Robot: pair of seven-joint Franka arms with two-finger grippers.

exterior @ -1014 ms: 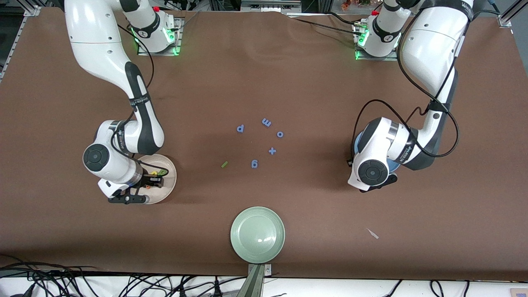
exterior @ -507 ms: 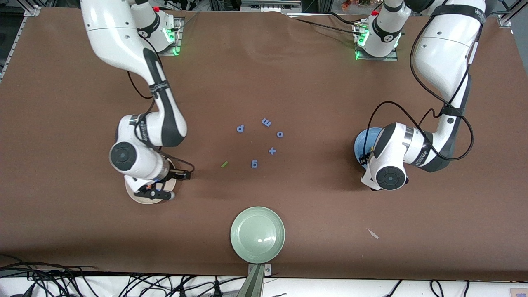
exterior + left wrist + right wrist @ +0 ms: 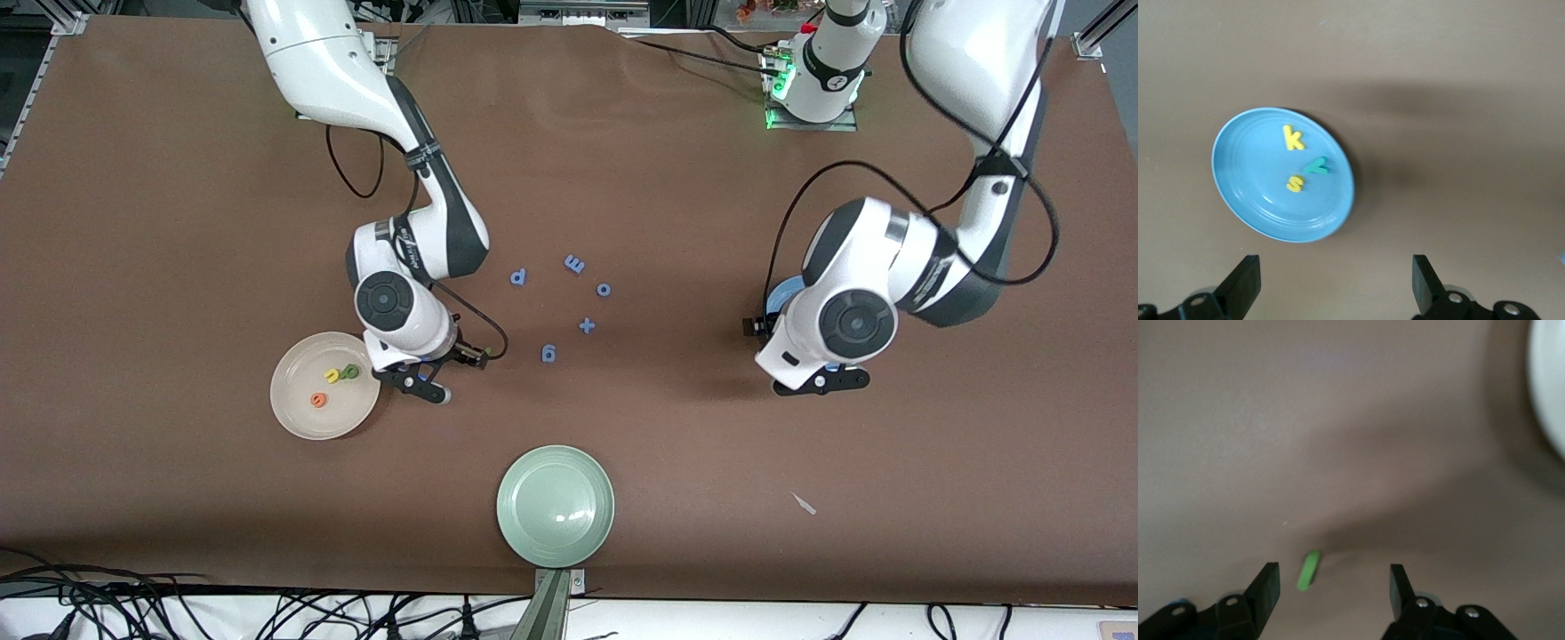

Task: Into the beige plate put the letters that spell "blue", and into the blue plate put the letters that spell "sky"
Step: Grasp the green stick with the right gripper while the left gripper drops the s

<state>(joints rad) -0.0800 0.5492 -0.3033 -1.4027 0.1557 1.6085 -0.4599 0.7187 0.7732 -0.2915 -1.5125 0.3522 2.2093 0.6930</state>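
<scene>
A: Where do we find the round cream-beige plate?

B: Toward the right arm's end of the table. In it we count a small yellow foam u, a green foam b touching it, and an orange foam e a little nearer the front camera.

A: And the thin green foam bar l?

B: On the brown tablecloth just beside that plate, toward the left arm's end. We see it best in the right wrist view, lying between the spread fingers of the right gripper, which hangs over it with nothing held.

A: The round medium-blue plate?

B: Well apart from the beige plate, at the left arm's end. It holds the yellow foam k, yellow foam s and teal-green foam y. The left gripper is above its edge, fingers wide and empty.

A: What lies between the plates?

B: A loose cluster of all-blue foam letters; we think five, though they are small. The pale green round plate sits nearer the front camera than they do.
</scene>
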